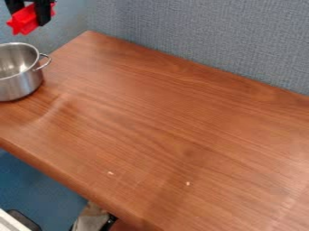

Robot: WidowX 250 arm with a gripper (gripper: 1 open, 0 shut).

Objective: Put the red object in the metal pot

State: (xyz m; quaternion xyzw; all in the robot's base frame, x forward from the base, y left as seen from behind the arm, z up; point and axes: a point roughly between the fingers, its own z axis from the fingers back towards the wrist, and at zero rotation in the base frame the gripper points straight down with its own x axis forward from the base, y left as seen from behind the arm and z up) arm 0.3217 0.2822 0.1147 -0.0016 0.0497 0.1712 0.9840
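The red object (21,23), a small bright red block, hangs in the air at the top left corner of the camera view. My gripper (28,17) is shut on it, and only its dark lower part shows below the frame's top edge. The metal pot (14,72) stands on the table's left end, below the block and slightly to the left. It is shiny, round and open, and the frame's left edge cuts it off. A small side handle sticks out on its right. Block and pot are a small gap apart in the view.
The brown wooden table (169,126) runs diagonally from the pot toward the lower right, with its front edge dropping off at the lower left. A blue-grey textured wall (218,36) stands right behind the table's back edge.
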